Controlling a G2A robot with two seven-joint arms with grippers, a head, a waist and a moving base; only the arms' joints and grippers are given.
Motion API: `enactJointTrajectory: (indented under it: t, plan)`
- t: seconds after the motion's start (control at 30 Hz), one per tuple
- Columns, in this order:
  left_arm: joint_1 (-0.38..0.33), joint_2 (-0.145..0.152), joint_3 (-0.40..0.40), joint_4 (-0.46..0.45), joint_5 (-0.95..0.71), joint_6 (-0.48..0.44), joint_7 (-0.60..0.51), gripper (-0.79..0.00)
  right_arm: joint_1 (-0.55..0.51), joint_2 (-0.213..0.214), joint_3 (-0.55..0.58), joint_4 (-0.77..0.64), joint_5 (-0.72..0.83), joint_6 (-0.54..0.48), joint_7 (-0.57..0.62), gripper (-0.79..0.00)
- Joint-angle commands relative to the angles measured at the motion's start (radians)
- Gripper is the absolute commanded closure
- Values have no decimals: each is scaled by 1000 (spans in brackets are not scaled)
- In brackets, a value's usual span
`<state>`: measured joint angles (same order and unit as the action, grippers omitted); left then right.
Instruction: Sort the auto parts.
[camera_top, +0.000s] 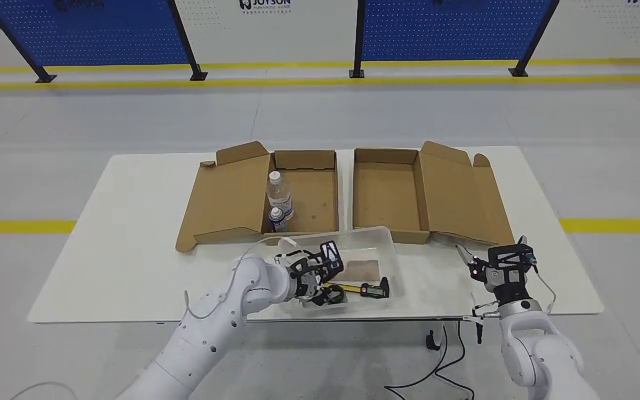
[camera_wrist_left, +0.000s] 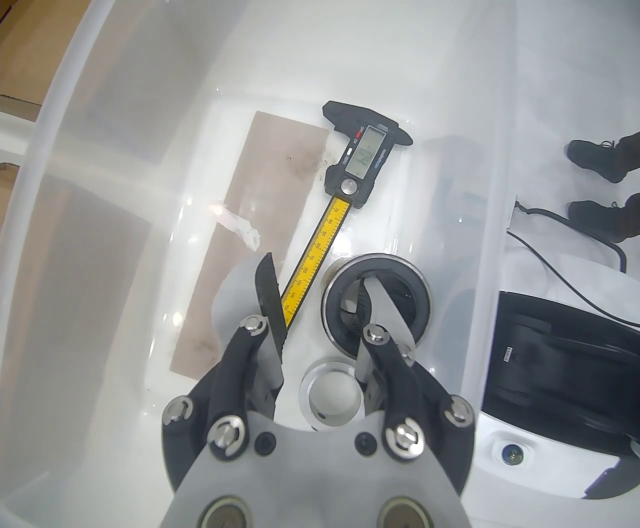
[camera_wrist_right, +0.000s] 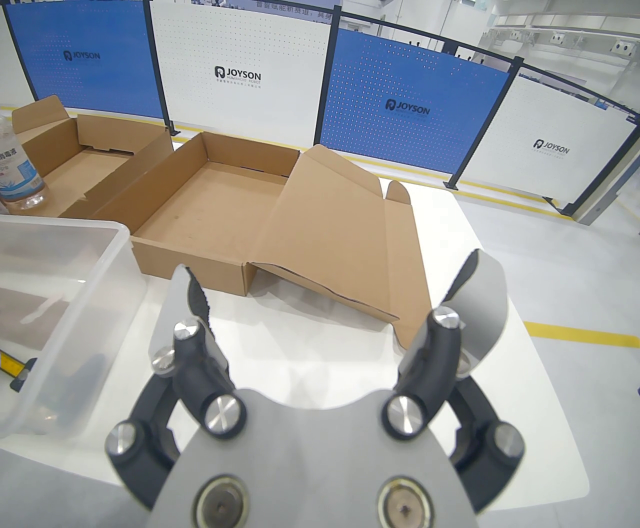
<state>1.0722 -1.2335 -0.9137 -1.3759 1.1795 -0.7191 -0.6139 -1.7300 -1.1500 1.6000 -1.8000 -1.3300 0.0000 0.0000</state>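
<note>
**Left gripper straddles the bearing's wall**

In the top view the clear bin (camera_top: 385, 240) sits at lower centre of the frame, near the bench's (camera_top: 130, 250) front edge. The left gripper (camera_wrist_left: 317, 275) is down inside it, part open and holding nothing. One finger stands in the bore of the bearing ring (camera_wrist_left: 380, 265). The other is outside, close by the yellow beam of the caliper (camera_wrist_left: 367, 150), so the ring's wall lies between them. Closing should pinch that wall, I judge, though the outer finger may nudge the caliper. A silver collar (camera_wrist_left: 307, 385) lies just beside the ring. The right gripper (camera_wrist_right: 333, 272), wide open and empty, hangs at lower right, well apart from the bin.
</note>
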Motion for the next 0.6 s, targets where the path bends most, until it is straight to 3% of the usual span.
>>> enactJointTrajectory:
  t: [0.0, 0.13, 0.27, 0.57]
  plan:
    - [0, 1, 2, 5, 3, 0, 4, -302, 0, 0, 0, 0, 0, 0, 0, -785]
    - [-1, 3, 3, 6, 7, 0, 8, -194, 0, 0, 0, 0, 0, 0, 0, -785]
    - [-3, 6, 1, 3, 4, -1, 10, 0, 0, 0, 0, 0, 0, 0, 0, -785]
    - [-3, 11, -8, -22, -8, 0, 22, 0, 0, 0, 0, 0, 0, 0, 0, -785]
